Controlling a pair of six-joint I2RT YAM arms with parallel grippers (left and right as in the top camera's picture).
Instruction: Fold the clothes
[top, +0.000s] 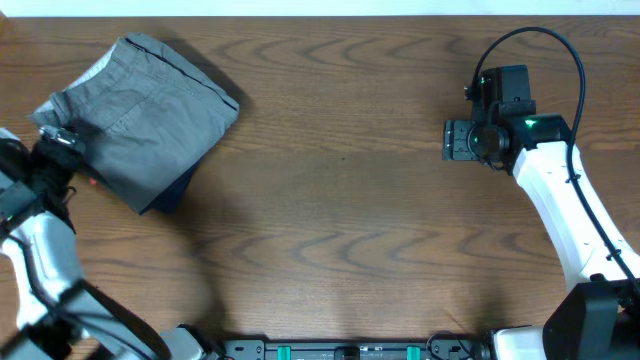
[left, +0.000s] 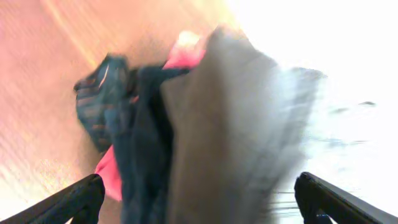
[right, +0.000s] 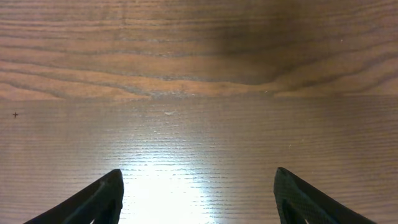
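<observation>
The grey-khaki shorts (top: 140, 105) lie folded into a rough square at the far left of the table, on top of a dark navy garment (top: 170, 193) whose edge shows below them. My left gripper (top: 62, 140) is open at the shorts' left edge. In the blurred left wrist view the shorts (left: 236, 137) and the navy garment with red-orange bits (left: 140, 149) fill the space ahead of the spread fingers (left: 199, 199). My right gripper (top: 455, 140) is open and empty over bare wood at the far right; its fingers (right: 198, 196) frame only the tabletop.
The wooden table (top: 340, 200) stretches between the two arms. The right arm's white link (top: 560, 200) runs down the right side. A dark rail (top: 350, 350) lines the front edge.
</observation>
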